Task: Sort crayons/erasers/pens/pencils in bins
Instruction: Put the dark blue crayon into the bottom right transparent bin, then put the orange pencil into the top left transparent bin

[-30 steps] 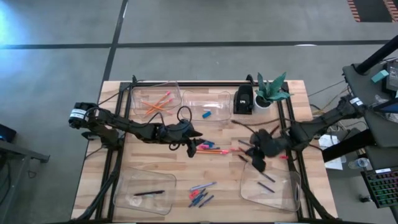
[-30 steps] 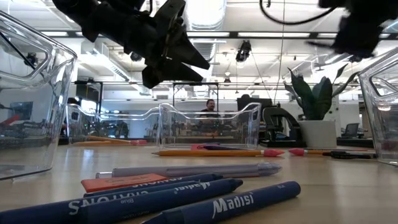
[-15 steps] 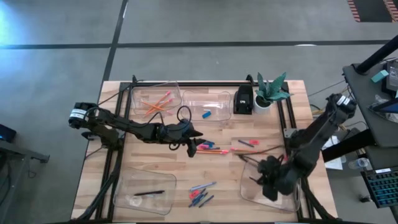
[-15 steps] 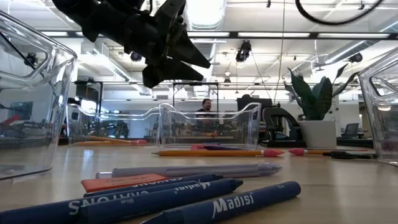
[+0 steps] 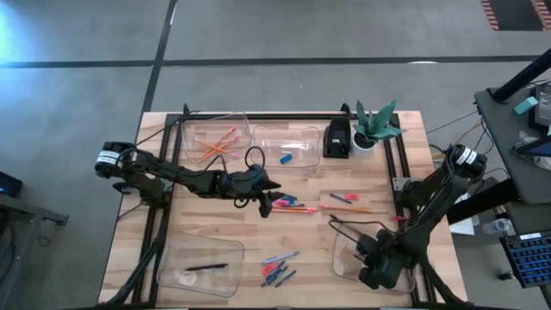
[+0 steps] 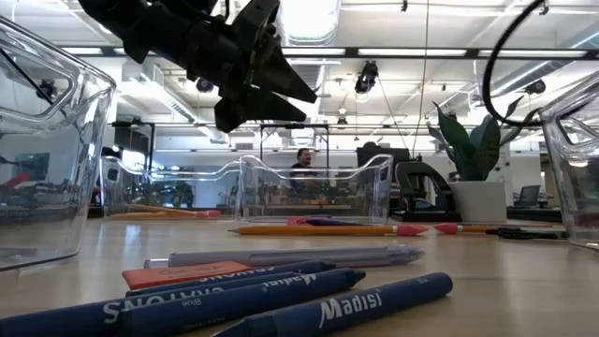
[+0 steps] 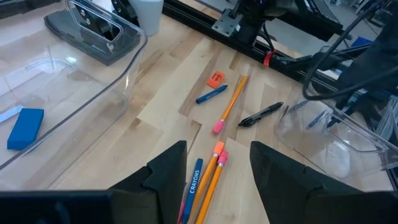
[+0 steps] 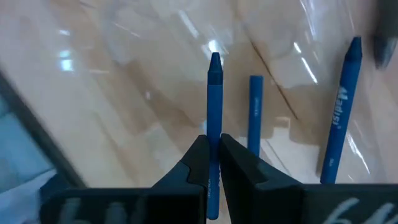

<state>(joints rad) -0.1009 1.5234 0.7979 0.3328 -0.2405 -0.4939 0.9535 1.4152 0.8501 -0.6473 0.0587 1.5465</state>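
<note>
One blue crayon [image 8: 214, 124] sits pinched in the right gripper [image 8: 212, 163].

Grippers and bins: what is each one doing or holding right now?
Left gripper: open, empty, above the pencils mid-table.
Right gripper: shut on a blue crayon, over the near right bin.
Far left bin: holds pencils.
Far middle bin: holds a blue eraser.
Near left bin: holds a black pen.
Near right bin: holds blue crayons.
</note>
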